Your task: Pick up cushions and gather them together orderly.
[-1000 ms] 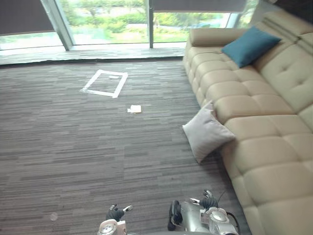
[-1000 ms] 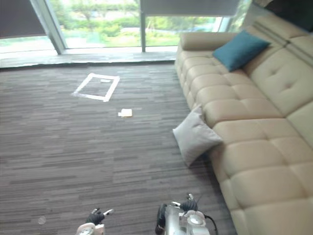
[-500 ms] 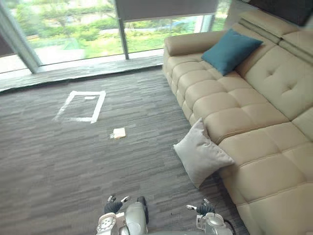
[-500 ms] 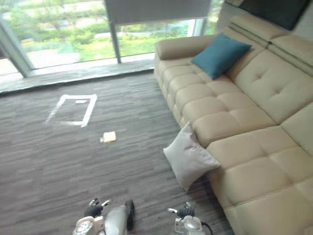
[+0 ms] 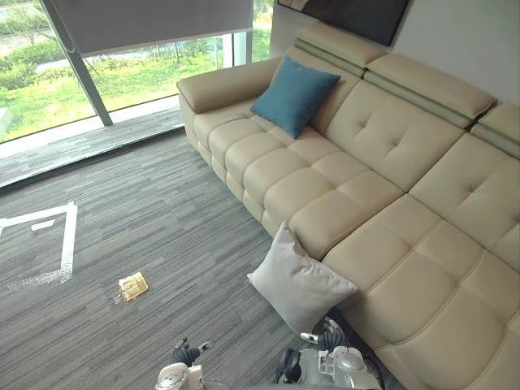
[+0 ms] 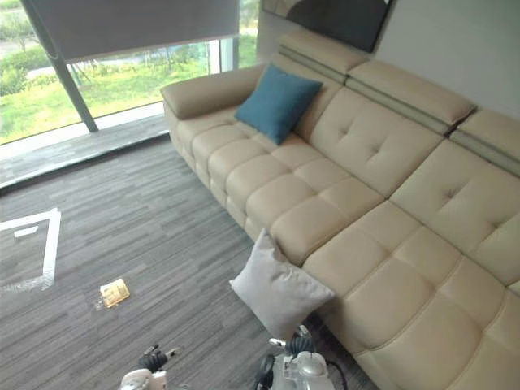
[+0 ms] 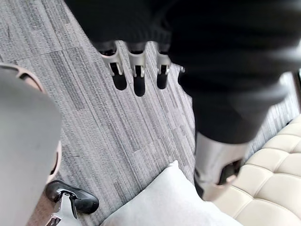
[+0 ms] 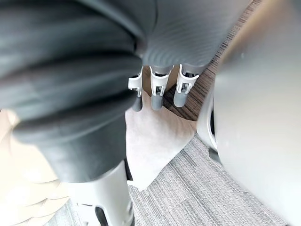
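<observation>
A light grey cushion [image 5: 299,284] stands on the carpet, leaning against the front of the beige sofa [image 5: 382,203]. A teal cushion [image 5: 294,95] rests against the sofa's back near its far armrest. My left hand [image 5: 188,353] hangs low at the bottom edge, well short of the grey cushion. My right hand [image 5: 329,335] hangs just below that cushion's lower corner. Straight fingers [image 7: 136,70] show in the left wrist view over carpet, with the grey cushion [image 7: 164,202] beyond. The right wrist view has straight fingers [image 8: 157,87] above the grey cushion [image 8: 155,136]. Both hands hold nothing.
A small tan object [image 5: 133,286] lies on the carpet to the left. A white tape square [image 5: 57,244] marks the floor further left. Tall windows [image 5: 122,73] run along the far side. Open carpet lies between the sofa and the tape.
The whole picture has swung, so the sofa now sits more centred and closer: the camera has moved. The cushions keep their places against the sofa. Both hands stay low and empty.
</observation>
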### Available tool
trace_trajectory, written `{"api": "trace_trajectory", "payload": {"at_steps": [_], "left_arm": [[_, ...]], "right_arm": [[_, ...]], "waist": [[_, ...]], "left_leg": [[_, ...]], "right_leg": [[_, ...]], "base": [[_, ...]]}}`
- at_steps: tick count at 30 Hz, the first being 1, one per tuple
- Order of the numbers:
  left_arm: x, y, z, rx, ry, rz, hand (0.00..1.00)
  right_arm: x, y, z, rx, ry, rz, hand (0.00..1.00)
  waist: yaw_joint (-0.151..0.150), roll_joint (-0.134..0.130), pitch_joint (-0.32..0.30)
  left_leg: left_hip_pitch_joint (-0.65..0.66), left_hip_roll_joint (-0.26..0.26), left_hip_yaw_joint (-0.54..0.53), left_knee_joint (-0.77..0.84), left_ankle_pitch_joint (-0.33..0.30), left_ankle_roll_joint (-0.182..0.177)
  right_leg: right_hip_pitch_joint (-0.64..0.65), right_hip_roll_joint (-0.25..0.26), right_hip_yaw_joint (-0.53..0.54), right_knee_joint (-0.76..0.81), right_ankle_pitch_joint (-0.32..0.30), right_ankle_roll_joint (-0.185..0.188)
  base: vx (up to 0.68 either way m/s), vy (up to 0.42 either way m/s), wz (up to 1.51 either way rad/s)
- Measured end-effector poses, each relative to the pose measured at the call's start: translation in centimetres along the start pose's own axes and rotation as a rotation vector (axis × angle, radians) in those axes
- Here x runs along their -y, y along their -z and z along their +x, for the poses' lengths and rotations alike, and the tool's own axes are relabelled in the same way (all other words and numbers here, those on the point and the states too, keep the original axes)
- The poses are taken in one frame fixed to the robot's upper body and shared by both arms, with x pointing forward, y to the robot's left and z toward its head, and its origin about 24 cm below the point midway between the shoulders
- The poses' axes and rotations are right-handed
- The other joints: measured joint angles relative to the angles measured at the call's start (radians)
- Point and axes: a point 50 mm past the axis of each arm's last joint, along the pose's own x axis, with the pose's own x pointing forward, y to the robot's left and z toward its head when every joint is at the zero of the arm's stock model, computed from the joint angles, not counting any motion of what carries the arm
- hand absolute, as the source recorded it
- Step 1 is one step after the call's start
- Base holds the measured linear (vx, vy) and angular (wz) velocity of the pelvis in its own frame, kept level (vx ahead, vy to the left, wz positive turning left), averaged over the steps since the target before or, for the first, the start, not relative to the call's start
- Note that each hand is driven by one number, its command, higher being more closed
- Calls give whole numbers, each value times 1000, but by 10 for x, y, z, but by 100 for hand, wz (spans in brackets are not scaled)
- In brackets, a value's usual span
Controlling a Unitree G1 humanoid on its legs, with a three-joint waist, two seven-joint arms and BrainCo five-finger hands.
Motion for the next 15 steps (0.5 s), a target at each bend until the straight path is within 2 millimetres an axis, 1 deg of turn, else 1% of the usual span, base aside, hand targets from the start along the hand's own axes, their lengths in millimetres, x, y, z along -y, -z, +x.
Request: {"api": "trace_trajectory", "payload": {"at_steps": [1, 2, 3, 5, 6, 7, 8, 9, 10, 11, 12, 13, 14, 15], "left_arm": [[2, 1, 0, -1, 4, 1, 0], [6, 1, -1, 1, 15, 9, 0], [7, -3, 0, 13, 18, 10, 0], [6, -4, -1, 24, 13, -2, 0], [6, -5, -1, 30, 14, -5, 0], [7, -7, -1, 41, 14, -4, 0], [6, -8, -1, 46, 14, -6, 0], [5, -8, -1, 48, 10, -7, 0], [5, -9, -2, 52, 8, -8, 0], [5, -10, -2, 61, 3, -13, 0], [4, -12, -1, 70, 1, -20, 0], [4, -13, -1, 73, 0, -20, 0], [4, -12, -1, 74, -3, -22, 0], [3, -12, -1, 74, -7, -35, 0]], "right_arm": [[1, 0, 0, 2, 4, 3, 0], [5, -1, 1, 3, 19, 24, 0], [6, -2, 1, 4, 22, 27, 0], [7, 0, 1, -1, 26, 24, 0], [7, 1, 1, -7, 27, 26, 0], [8, 3, 0, -19, 29, 29, 0], [9, 4, 0, -25, 32, 29, 0], [9, 5, 0, -27, 36, 40, 0], [9, 5, 0, -29, 37, 45, 0], [8, 5, 0, -30, 38, 46, 0], [8, 5, 0, -31, 39, 45, 0], [8, 6, 0, -32, 39, 44, 0], [7, 6, 0, -31, 38, 37, 0], [6, 7, 0, -34, 33, 30, 0]], "waist": [[-2, 5, -2], [-8, 11, -2], [-11, 19, 4], [-8, 29, 10], [-6, 28, 11], [1, 27, 12], [5, 26, 12], [8, 18, 15], [9, 17, 15], [12, 13, 17], [18, 8, 20], [19, 7, 21], [20, 7, 19], [22, 10, 15]], "left_leg": [[-2, 3, -6, 7, 1, -1], [-24, 16, -27, 70, 0, -2], [-59, 40, -50, 180, -5, -10], [-215, 136, -134, 556, 7, -30], [-236, 147, -145, 600, -10, -34], [-261, 152, -154, 604, -40, -42], [-282, 146, -156, 575, -61, -40], [-320, 112, -193, 499, -77, -34], [-337, 92, -221, 464, -81, -32], [-370, 36, -327, 383, -82, -34], [-392, -24, -459, 305, -79, -37], [-397, -44, -506, 279, -76, -38], [-400, -72, -596, 231, -54, -38], [-383, -77, -592, 232, 25, -59]], "right_leg": [[2, 3, 0, -3, -6, 0], [20, 10, -4, -20, -53, 3], [39, 24, -4, -29, -69, 5], [109, 74, 5, -55, -110, -4], [126, 82, 13, -55, -118, -7], [158, 95, 33, -63, -125, -9], [174, 101, 57, -73, -128, -6], [187, 101, 98, -81, -132, 1], [188, 100, 117, -82, -133, 2], [185, 99, 170, -80, -139, 11], [182, 95, 225, -67, -149, 26], [180, 95, 248, -58, -154, 34], [165, 96, 293, -28, -173, 55], [160, 104, 357, 2, -195, 81]], "base": [[355, -121, -22], [276, -127, 8], [305, -157, 15], [315, -112, -7], [319, -57, -49], [214, -25, -67], [253, 3, -95], [193, 33, -85], [230, 92, -105], [263, 203, -125], [215, 188, -126], [230, 288, -129], [184, 274, -134], [222, 328, -133]]}}
